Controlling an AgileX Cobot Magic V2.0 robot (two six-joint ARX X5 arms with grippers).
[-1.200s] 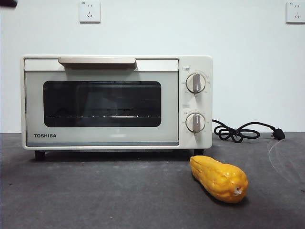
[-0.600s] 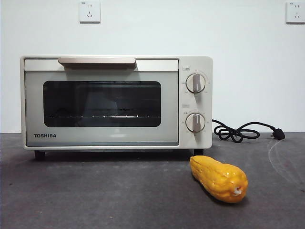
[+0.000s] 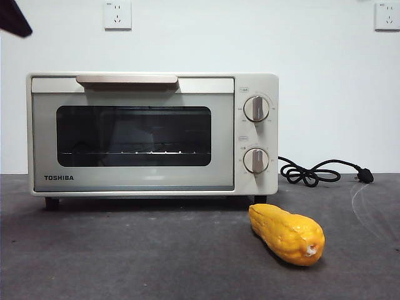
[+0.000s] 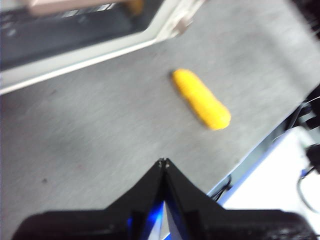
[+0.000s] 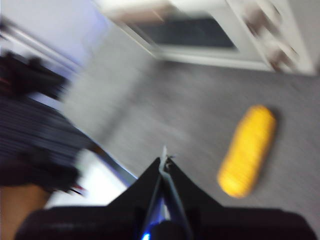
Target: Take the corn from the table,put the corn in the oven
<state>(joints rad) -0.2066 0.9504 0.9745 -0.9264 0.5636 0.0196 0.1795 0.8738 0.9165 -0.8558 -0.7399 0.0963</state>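
- On the table [image 3: 137, 250], at about 5 o'clock from the oven [image 3: 153, 134], the corn [image 3: 287, 234] was seen lying flat, just in front of the oven's knob-side foot, apart from it, pale stub end turned toward the camera.
- Oven door was seen shut, handle [image 3: 127, 80] untouched; nothing was placed inside yet.
- Left gripper [image 4: 163, 162] was seen high over bare table, jaws pressed together, nothing held; corn lay well apart at roughly 1 o'clock from the tips.
- Right gripper [image 5: 164, 160] was likewise closed tip to tip and empty; corn [image 5: 247, 150] lay near, at about 2 o'clock.
- A black arm tip [image 3: 14, 17] was noted at the front view's 10 o'clock corner.
- Risk judged: the door must be opened first; if the corn were carried in early, it would be knocked against the glass.
- Risk judged: the rounded cob could be rolled or squirted out if pinched off-centre or approached with jaws shut.
- Risk judged: the power cord [image 3: 315, 172] at the oven's 3 o'clock could be snagged by a wide swing.
- Both wrist views were blurred, so fine alignment could not be judged.
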